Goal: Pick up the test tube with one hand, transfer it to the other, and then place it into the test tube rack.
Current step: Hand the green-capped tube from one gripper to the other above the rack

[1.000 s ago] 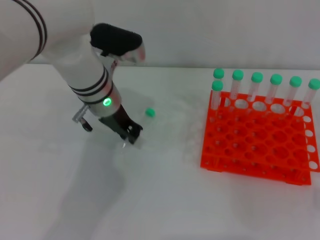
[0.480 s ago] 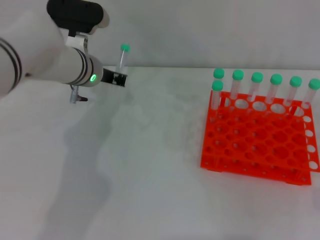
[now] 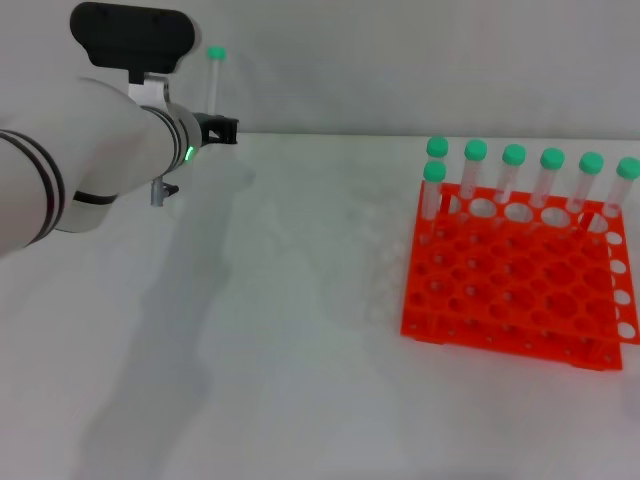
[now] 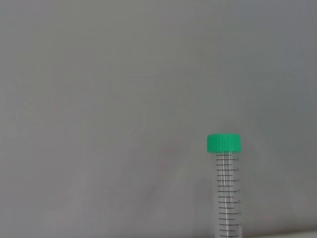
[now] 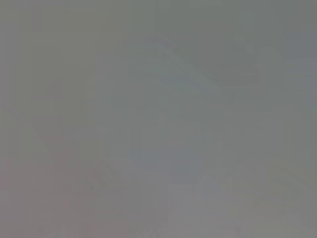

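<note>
Since half a second ago the left arm has swung farther left and up, so its gripper (image 3: 218, 128), clenched on the tube (image 3: 214, 85), holds it upright, well apart from the rack (image 3: 510, 280); pickup looks done, handover is next. Right gripper is unseen. Graduation lines with small numbers mark the tube.

Left arm (image 3: 90, 160): thick rounded casing in white-silver, encircled by paired black rings near the elbow end and by a further dark band closer to the wrist, where a small green light (image 3: 188, 153) is set. A black, rounded block (image 3: 132, 35) is mounted above the wrist on a silver bracket, and a small silver fitting (image 3: 158, 189) is hung beneath. Left gripper (image 3: 216, 128): black, short, largely hidden behind the casing.
</note>
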Controlling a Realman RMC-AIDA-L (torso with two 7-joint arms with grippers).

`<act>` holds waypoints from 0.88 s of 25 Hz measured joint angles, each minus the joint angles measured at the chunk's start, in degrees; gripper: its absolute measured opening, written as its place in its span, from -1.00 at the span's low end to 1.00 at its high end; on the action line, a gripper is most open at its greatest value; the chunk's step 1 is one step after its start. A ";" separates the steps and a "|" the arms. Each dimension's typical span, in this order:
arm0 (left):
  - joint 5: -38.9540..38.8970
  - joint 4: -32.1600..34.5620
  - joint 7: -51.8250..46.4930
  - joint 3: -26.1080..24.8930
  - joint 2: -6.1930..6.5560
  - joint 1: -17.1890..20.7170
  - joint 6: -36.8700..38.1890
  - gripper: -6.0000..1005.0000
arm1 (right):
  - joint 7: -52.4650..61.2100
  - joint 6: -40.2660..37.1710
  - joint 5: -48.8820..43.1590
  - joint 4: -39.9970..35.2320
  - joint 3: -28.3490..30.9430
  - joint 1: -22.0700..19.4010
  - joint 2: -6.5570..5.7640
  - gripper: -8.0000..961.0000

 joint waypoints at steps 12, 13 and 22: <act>46.89 11.85 -49.02 -0.22 -0.14 8.51 -33.26 -0.63 | 0.05 0.06 0.01 0.13 -0.05 -0.26 0.01 0.72; 51.75 12.58 -53.38 -0.76 -0.12 9.74 -35.48 -0.63 | 0.05 0.06 0.00 0.13 -0.06 -0.28 0.01 0.72; 69.80 20.94 -62.95 -3.80 -0.31 18.17 -49.00 -0.63 | 0.07 0.07 0.00 0.07 -0.03 0.08 -0.16 0.71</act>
